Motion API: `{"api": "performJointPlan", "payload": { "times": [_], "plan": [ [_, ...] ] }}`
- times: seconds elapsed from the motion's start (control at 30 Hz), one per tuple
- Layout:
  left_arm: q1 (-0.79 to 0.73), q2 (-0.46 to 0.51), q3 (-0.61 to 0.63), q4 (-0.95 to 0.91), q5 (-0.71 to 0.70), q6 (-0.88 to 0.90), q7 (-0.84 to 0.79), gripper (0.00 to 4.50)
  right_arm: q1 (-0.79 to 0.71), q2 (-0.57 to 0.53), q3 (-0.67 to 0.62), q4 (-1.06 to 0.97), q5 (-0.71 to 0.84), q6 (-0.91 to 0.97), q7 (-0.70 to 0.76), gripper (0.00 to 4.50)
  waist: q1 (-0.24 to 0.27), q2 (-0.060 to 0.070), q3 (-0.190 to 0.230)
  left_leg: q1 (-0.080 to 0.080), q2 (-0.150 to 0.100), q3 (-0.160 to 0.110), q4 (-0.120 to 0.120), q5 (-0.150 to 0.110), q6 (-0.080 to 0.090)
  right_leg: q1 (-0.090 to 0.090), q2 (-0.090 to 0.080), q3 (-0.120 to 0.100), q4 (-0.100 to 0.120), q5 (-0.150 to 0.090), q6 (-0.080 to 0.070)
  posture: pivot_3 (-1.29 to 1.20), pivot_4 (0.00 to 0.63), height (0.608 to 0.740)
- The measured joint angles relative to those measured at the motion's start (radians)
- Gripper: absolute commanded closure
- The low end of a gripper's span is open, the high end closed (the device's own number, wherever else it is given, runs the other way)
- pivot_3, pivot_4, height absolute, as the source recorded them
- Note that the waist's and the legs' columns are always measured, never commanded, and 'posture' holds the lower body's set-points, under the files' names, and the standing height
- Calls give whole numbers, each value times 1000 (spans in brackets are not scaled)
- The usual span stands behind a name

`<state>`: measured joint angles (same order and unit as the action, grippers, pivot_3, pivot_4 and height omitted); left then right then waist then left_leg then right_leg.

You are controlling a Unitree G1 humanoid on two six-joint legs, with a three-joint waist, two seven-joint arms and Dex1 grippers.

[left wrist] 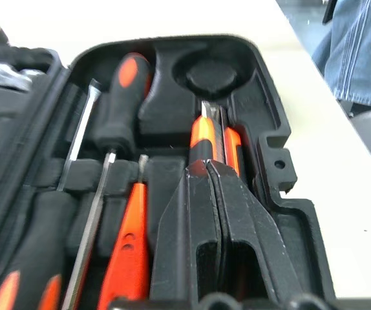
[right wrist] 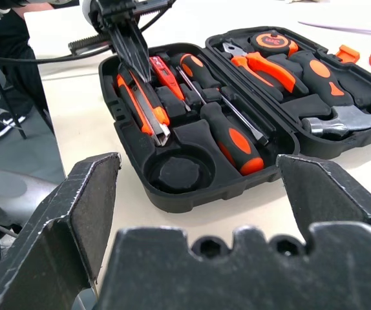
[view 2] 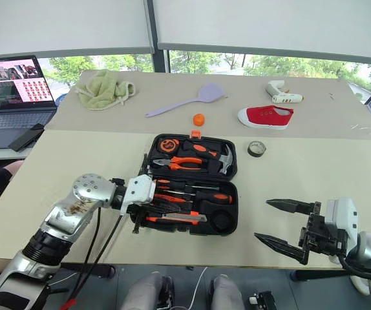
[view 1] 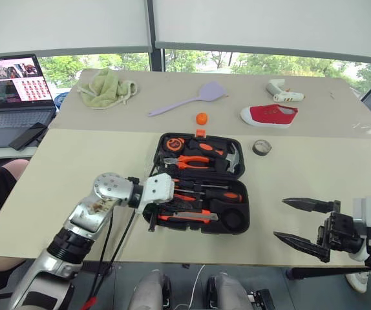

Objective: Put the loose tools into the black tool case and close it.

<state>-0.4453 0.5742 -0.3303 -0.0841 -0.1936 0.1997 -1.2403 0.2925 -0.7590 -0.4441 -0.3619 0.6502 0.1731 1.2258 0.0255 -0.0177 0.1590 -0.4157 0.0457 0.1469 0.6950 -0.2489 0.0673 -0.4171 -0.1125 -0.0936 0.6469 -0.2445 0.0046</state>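
The black tool case [view 1: 240, 169] lies open on the table. In its near half rest two orange-and-black screwdrivers [right wrist: 232, 137], a slim orange tester screwdriver [left wrist: 127, 255] and the utility knife [right wrist: 143, 103]. My left gripper [left wrist: 212, 173] is shut and holds nothing; its tips hover right over the knife's handle end at the case's near left. A small dark tape roll [view 1: 262, 147] lies on the table just right of the case. My right gripper [view 1: 280, 219] stands open with nothing in it, near the table's front edge to the right of the case.
Pliers [view 1: 192, 163], a hammer [right wrist: 350, 119] and a tape measure [right wrist: 273, 42] fill the case's far half. Behind it lie a lilac spatula [view 1: 189, 100], a small orange piece [view 1: 201, 118], a red shoe [view 1: 269, 115], a white glue gun [view 1: 284, 92] and a green cloth [view 1: 106, 88]. A laptop [view 1: 11, 90] stands far left.
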Motion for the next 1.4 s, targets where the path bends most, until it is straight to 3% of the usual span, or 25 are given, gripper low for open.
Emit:
{"api": "performJointPlan", "payload": {
  "times": [0.23,0.5,0.73,0.77,0.9,1.13,1.27,1.4],
  "plan": [
    [1,-26,-35,17,42,-13,43,4435,4,19,5,-3,-2,-1,-9,0,5,1,-1,11,0,-1,0,-6,8,13,-1,-1,-2,0,0,0,150,740],
    [7,-28,-51,26,56,76,90,4435,-1,31,28,-6,-15,-1,-34,0,0,8,-13,13,1,-2,-1,-6,9,14,-1,-1,-3,0,0,0,150,740],
    [74,-65,22,90,-4,-74,96,4435,-5,47,34,-5,-22,-23,-58,0,-1,9,-15,12,1,-2,-1,-6,9,13,-2,0,-3,0,0,0,150,740],
    [88,-66,48,93,-28,-83,91,3938,-3,58,23,-4,-21,-30,-69,0,-1,9,-15,11,2,-2,-1,-6,9,12,-2,0,-3,0,0,0,150,740],
    [129,-67,249,48,-231,-76,82,2757,39,114,-88,65,-10,-65,-121,0,-1,9,-14,10,2,-3,-1,-6,9,12,-2,-1,-4,0,0,0,150,740],
    [256,30,541,103,-389,-10,111,111,113,238,-190,276,-103,-202,-247,0,-15,9,-14,11,2,-2,-2,-6,8,11,-2,-1,-4,0,0,0,150,740],
    [286,62,615,158,-407,-15,82,111,62,216,-182,321,-141,-180,-328,0,-21,10,-13,11,3,-2,-2,-8,5,11,-2,1,-5,-1,1,0,150,740],
    [271,56,602,129,-426,1,81,111,-149,17,-77,343,-174,-75,-314,0,-30,12,-12,11,2,0,-2,-10,1,10,-2,2,-4,1,0,0,150,740]
  ]
}}
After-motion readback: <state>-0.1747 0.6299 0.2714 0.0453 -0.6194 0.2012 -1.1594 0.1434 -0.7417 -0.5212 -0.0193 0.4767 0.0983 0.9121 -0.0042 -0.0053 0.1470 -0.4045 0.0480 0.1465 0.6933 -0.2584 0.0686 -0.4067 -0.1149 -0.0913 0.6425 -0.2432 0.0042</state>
